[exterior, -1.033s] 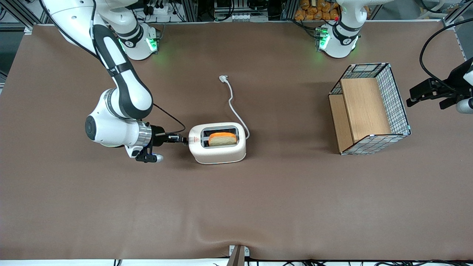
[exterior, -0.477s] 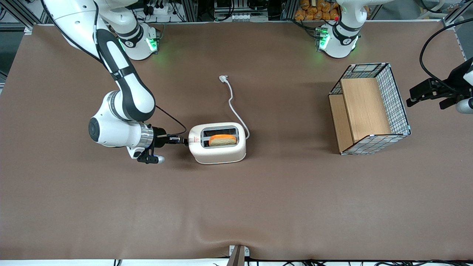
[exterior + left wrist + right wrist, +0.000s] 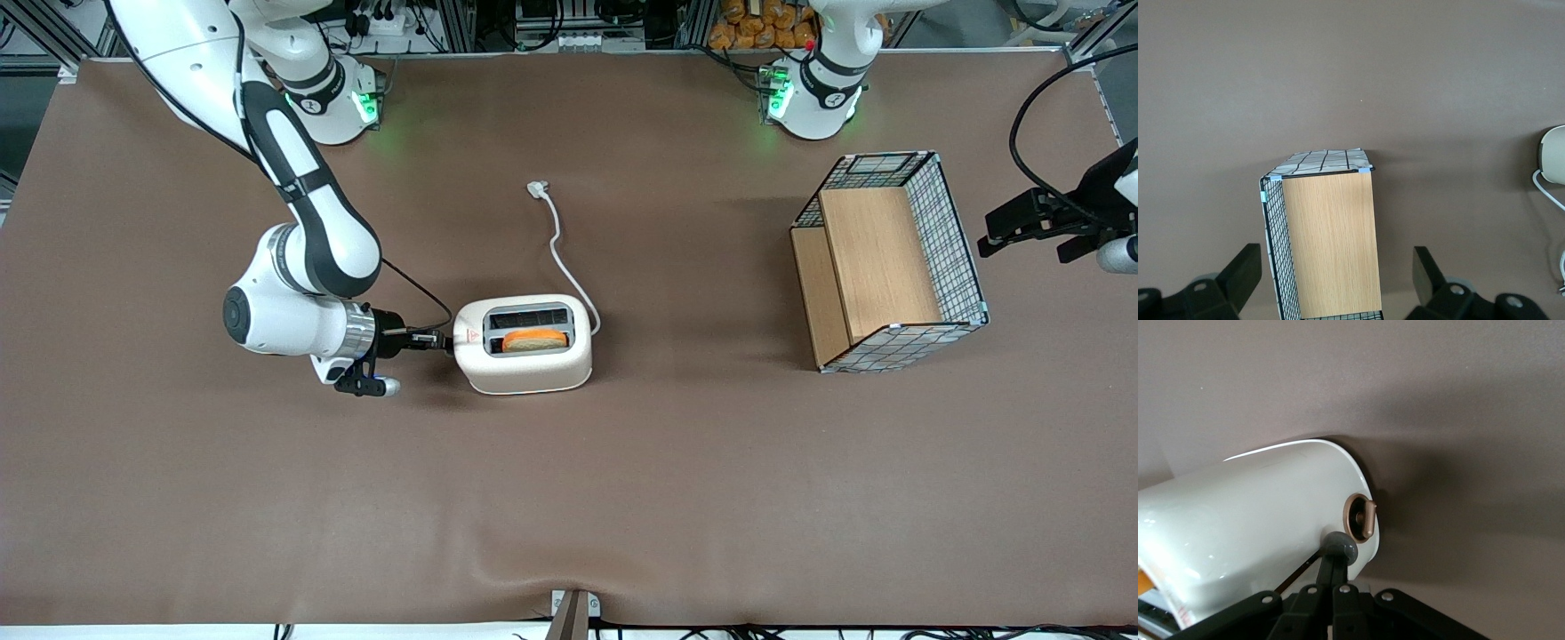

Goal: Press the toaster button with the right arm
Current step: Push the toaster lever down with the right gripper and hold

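The white toaster [image 3: 526, 366] stands mid-table with an orange-crusted slice of bread [image 3: 534, 340] sunk low in the slot nearer the front camera. The right arm's gripper [image 3: 438, 340] points steeply down at the toaster's narrow end, its fingers shut together. In the right wrist view the shut fingertips [image 3: 1335, 568] touch the grey round button [image 3: 1341, 547] on the toaster's [image 3: 1251, 513] end, beside a brown dial [image 3: 1360, 518]. In the front view the button is hidden by the gripper.
The toaster's white cord [image 3: 559, 247] trails away from the front camera to a loose plug [image 3: 537, 188]. A wire basket [image 3: 962, 249] holding a wooden box stands toward the parked arm's end of the table, also seen as the basket [image 3: 1273, 253] in the left wrist view.
The bread has sunk lower into its slot. The right arm's wrist has dropped slightly, with the gripper staying at the narrow end.
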Robot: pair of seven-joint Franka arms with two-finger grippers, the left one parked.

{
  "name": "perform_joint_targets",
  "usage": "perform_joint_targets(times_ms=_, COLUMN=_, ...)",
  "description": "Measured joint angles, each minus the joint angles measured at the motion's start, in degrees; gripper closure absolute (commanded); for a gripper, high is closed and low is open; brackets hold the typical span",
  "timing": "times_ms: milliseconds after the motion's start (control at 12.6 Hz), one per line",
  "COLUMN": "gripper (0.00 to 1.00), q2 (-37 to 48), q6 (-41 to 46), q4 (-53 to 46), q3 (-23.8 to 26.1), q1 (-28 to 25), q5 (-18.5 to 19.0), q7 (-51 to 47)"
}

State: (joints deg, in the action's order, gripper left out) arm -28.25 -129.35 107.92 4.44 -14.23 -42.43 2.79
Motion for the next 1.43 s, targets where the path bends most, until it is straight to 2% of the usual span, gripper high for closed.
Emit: perform_joint_targets(times_ms=1430, gripper=1.0, q2=-0.25, q6=-1.13, q4=0.32, q3=-0.02, q1=-0.3, q5=0.0, q7=0.0)
